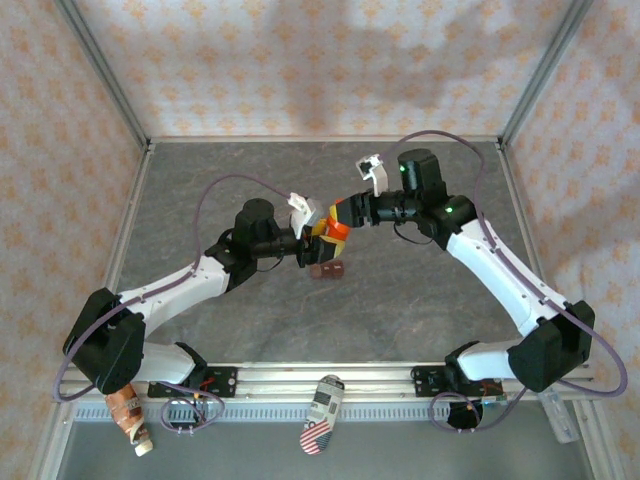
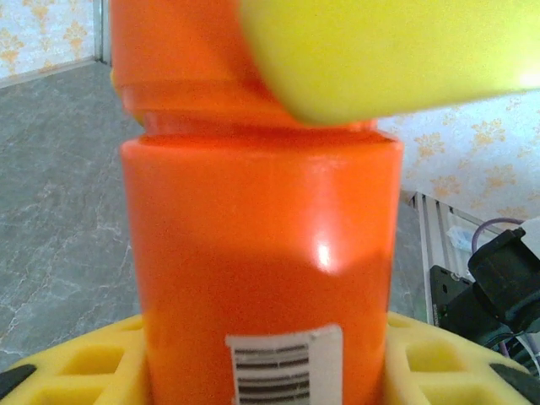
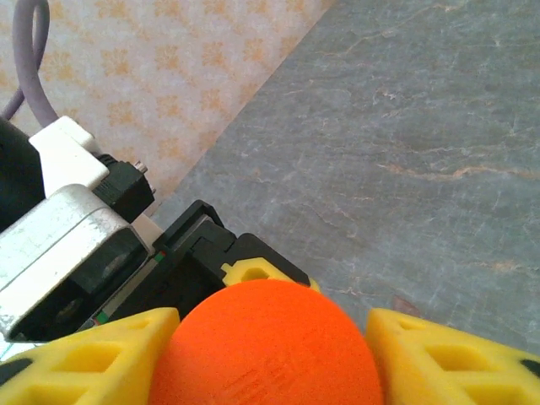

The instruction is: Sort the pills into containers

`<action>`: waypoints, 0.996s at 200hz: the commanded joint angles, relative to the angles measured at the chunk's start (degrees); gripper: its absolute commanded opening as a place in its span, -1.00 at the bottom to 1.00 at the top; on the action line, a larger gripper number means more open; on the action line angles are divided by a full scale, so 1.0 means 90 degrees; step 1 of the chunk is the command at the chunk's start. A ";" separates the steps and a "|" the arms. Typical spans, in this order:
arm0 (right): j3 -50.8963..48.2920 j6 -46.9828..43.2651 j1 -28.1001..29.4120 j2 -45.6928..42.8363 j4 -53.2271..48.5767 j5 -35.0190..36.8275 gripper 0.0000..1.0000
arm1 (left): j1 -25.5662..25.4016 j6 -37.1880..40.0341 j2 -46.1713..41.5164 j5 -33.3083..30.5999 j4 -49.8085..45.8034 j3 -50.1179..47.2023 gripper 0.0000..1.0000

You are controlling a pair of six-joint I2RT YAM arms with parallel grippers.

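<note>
Cannot make out any pills; most likely shut inside the orange pill bottle (image 2: 261, 278), judging by the cap (image 3: 266, 346) seated on it. Finds that bottle clamped low on its body by the left end effector (image 2: 266, 371), with yellow fingers (image 2: 84, 367) on either side of the barcode label (image 2: 283, 350), and seemingly lifted clear of the tabletop (image 1: 400, 310) rather than standing on it. Finds the right end effector (image 3: 270, 363) set against the bottle from the opposite side, straddling the cap with one of its pads (image 3: 93, 354) at each flank. Looks snug, yet cannot tell whether squeezing the cap or merely lying beside it. Places the dark red-brown compartment box (image 1: 328, 268) on the tabletop just beneath the spot where both end effectors meet, a little to the near side of them and apart from either. Cannot read its compartments from overhead, so cannot say whether anything lies in them. Judges the task barely begun: bottle picked up and braced for opening, nothing visibly sorted. Leaves nearly everything to do: getting the cap off, tipping the pills out, then moving them into the separate compartments of the box below.
</note>
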 commanded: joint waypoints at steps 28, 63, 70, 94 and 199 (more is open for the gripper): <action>-0.0098 0.1801 -0.0061 -0.0442 0.0546 0.1199 0.67 | 0.0065 0.0647 -0.0340 -0.1082 -0.0173 -0.0047 -1.00; 0.0010 0.3462 0.0050 -0.0533 0.0081 0.2456 0.67 | 0.0047 0.1214 -0.0350 -0.1673 -0.0590 0.0064 -1.00; 0.0063 0.3592 0.0148 -0.0520 -0.0075 0.2703 0.67 | 0.0045 0.1311 -0.0348 -0.1730 -0.0659 0.0079 -1.00; 0.0254 0.3640 0.0583 -0.0392 -0.0412 0.3491 0.67 | 0.0028 0.1526 -0.0285 -0.1806 -0.0913 0.0180 -1.00; 0.0905 0.3409 0.1226 0.0572 -0.0739 0.3874 0.64 | -0.0062 0.1651 -0.0182 -0.1774 -0.1035 0.0226 -1.00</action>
